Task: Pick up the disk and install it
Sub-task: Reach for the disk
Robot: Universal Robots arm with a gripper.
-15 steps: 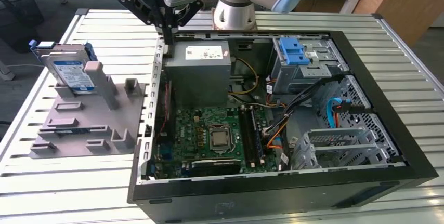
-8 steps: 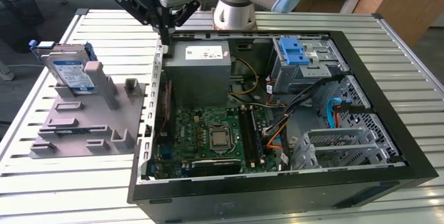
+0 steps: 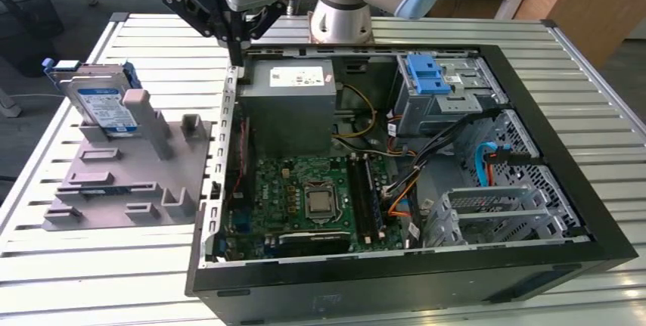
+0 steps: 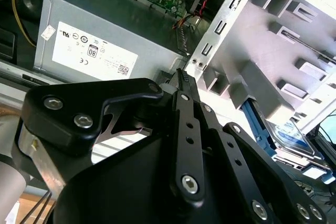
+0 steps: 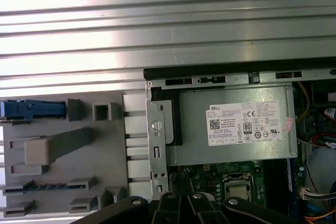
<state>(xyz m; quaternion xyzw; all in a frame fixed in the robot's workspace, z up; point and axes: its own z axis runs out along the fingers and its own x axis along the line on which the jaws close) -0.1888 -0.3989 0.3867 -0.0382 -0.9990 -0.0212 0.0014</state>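
the gripper (image 3: 236, 50) hangs over the rear corner of the open computer case (image 3: 404, 280), just above its thin metal wall at the exterior view's left, with the grey power supply (image 3: 293, 99) on one side of that edge and the grey holder (image 3: 131, 175) on the other, while the slatted table (image 3: 81, 265) stretches wide behind the case. its fingers (image 4: 184, 129) are pressed together into one narrow tip and hold nothing. i count one disk (image 3: 101, 103), standing upright in the holder and apart from the gripper, one holder, one case, one power supply and one blue latch (image 3: 429, 76) on the drive cage
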